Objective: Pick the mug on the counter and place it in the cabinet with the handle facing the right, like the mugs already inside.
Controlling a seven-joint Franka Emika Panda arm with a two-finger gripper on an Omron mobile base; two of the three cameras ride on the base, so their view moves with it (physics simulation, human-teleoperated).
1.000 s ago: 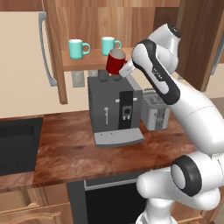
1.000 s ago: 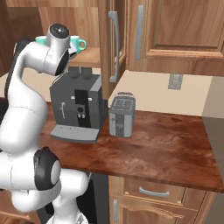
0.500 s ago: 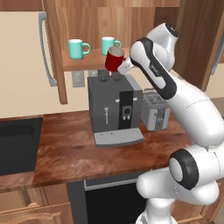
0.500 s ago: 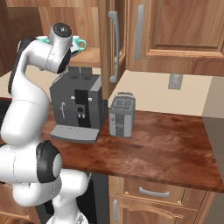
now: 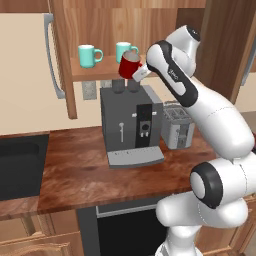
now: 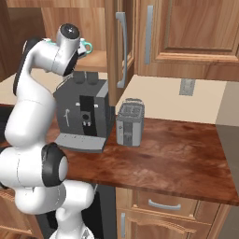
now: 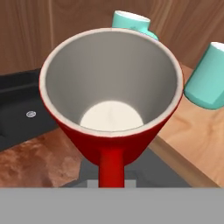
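The gripper is pinched tight on the mug, a glossy dark red cup with a smooth pale inside, carried tilted in the air. Seen along the hand, its round mouth gapes toward the camera, and the handle, a plain red strap of the same glaze, runs down from its wall toward the fingers.

Just past the gripper stands the cabinet, brown wood-grain, with a lighter wooden shelf. On that shelf, just beyond the held cup, sit the mugs: two teal cylinders with white interiors and loop handles, one partly hidden behind the red one.

Directly below the gripper is a boxy dark grey coffee machine with a flat drip tray, and beside it a small brushed-metal toaster. Both rest on the counter, a mottled reddish-brown slab. The cabinet door hangs open with a long grey bar handle.
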